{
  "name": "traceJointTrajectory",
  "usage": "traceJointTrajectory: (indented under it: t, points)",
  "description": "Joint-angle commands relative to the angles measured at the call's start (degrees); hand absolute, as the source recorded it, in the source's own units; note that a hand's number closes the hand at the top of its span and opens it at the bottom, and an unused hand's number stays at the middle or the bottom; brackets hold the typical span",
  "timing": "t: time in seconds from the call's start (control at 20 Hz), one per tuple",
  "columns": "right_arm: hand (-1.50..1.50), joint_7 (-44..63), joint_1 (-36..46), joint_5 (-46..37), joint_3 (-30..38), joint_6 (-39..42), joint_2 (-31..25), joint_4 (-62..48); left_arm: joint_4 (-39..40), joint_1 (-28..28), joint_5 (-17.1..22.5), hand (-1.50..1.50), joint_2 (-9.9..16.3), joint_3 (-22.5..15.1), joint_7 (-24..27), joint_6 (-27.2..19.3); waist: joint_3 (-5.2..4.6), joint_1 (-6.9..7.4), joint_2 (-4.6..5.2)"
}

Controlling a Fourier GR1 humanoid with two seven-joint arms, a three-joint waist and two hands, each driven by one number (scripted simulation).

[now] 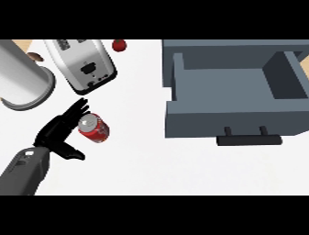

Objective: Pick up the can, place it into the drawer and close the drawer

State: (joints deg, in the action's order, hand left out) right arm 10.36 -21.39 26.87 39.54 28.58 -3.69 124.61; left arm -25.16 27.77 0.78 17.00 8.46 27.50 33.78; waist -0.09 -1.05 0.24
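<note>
The left robot hand (60, 131) is lying just left of the red can (94, 128), fingers straight and spread, pointing far-right. The can is standing upright on the table (136, 160), silver top facing up, well left of the open drawer (241, 98).

1. There is a single view, from the robot's head, looking steeply down at the white counter (184, 170).
2. The near edge lies at the view's bottom, where one grey forearm (23, 172) enters at lower left.
3. The far side lies at the top, where a toaster (84, 62) and a grey drawer unit (238, 87) are cut off.
4. It seems fairly near the counter.
</note>
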Motion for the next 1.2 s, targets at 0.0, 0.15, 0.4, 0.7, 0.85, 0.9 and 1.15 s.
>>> traceJointTrajectory:
  t: [0.0,0.15,0.4,0.7,0.85,0.9,1.15]
  points:
    - [-1.5,0.8,-1.8,3.5,2.6,1.7,-0.8,0.4,7.3,3.7,-2.1,-1.5,-1.2,0.0,4.6,-0.3,-0.02,-0.54,0.09]
    - [-1.5,0.0,-1.4,1.2,1.7,2.2,0.8,0.3,11.0,4.8,-2.5,-1.5,-0.7,0.3,6.4,1.7,-0.04,-0.57,0.2]
    - [-1.5,1.3,-4.2,3.0,2.7,3.8,2.9,3.7,10.4,4.7,-1.7,-1.5,-1.1,0.9,4.9,1.4,0.02,-0.1,-0.04]
    - [-1.5,0.8,0.4,1.6,2.8,3.0,0.9,-1.4,12.7,6.0,-0.7,1.5,-4.1,1.7,5.5,2.9,-0.01,-0.14,0.12]
    - [-1.5,3.1,-2.9,7.0,4.5,3.5,-0.4,0.7,12.6,8.0,0.2,1.5,-4.5,1.7,0.2,6.5,0.02,-0.22,-0.07]
    - [-1.5,0.9,-3.4,1.5,1.3,4.2,3.6,2.2,12.9,8.8,0.3,1.5,-6.3,1.7,0.1,6.0,0.02,-0.3,0.02]
    - [-1.5,4.5,-5.3,5.0,0.0,-0.3,3.6,8.3,9.3,7.8,0.5,1.5,-5.9,1.2,3.4,10.0,0.0,-0.17,-0.1]
